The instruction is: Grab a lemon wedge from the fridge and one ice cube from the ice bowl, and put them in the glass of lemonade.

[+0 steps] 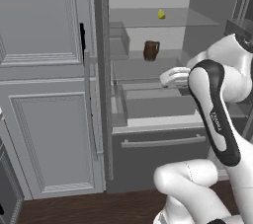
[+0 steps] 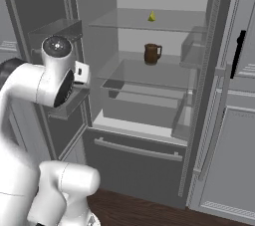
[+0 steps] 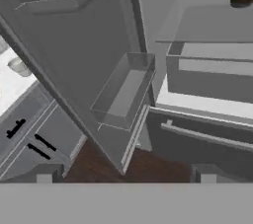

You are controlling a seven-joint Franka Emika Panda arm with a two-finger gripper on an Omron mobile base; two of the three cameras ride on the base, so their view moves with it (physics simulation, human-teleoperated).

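The fridge (image 1: 158,159) stands with both doors swung open, its bottom drawer (image 2: 134,158) shut. A small yellow lemon wedge (image 1: 161,14) lies on the top glass shelf (image 2: 129,21), toward the back; it is also in the right base view (image 2: 152,17). My gripper (image 3: 124,174) is open and holds nothing, its fingertips (image 3: 44,173) wide apart. It hangs in front of the middle shelves, well below the wedge, and looks down at the left door's bin (image 3: 123,92) and the drawer (image 3: 207,139). The ice bowl is on the counter at the left edge of the hand view; the ice cube and glass of lemonade are out of view.
A brown handled mug (image 1: 151,50) stands on the second shelf under the wedge. Open doors flank the arm on both sides, with door bins (image 2: 191,46) jutting inward. Light grey panelled cabinets (image 1: 44,94) stand to the left. A small pale round thing (image 3: 19,66) sits on a light counter.
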